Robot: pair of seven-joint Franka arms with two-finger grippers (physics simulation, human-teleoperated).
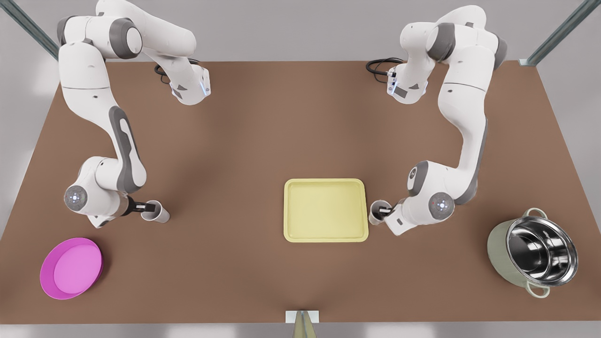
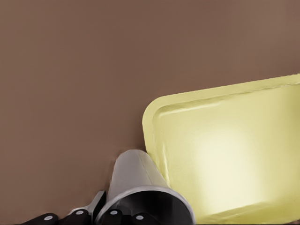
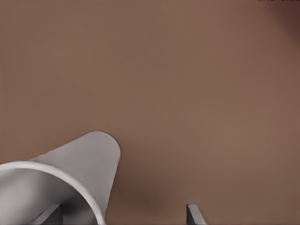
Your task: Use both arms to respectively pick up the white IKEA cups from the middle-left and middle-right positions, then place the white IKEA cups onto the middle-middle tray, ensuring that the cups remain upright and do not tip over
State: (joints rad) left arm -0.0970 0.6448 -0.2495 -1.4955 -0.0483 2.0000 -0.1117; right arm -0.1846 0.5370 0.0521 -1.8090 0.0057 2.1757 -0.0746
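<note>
Front view: the left gripper [image 1: 384, 210] is on the front view's right, low over the brown table [image 1: 263, 131]. It reaches onto the rim of the first white cup [image 1: 375, 214], which stands just beside the short edge of the yellow tray [image 1: 325, 182]. In the left wrist view the fingers [image 2: 96, 206] are narrow and pinch the wall of this cup [image 2: 136, 176], close to the tray's rim [image 2: 154, 122].

The right gripper [image 1: 145, 207] is on the front view's left, at the second white cup [image 1: 159, 212], well apart from the tray. In the right wrist view its fingers [image 3: 192, 213] stand wide, one beside the cup [image 3: 89, 159], not closed on it
</note>
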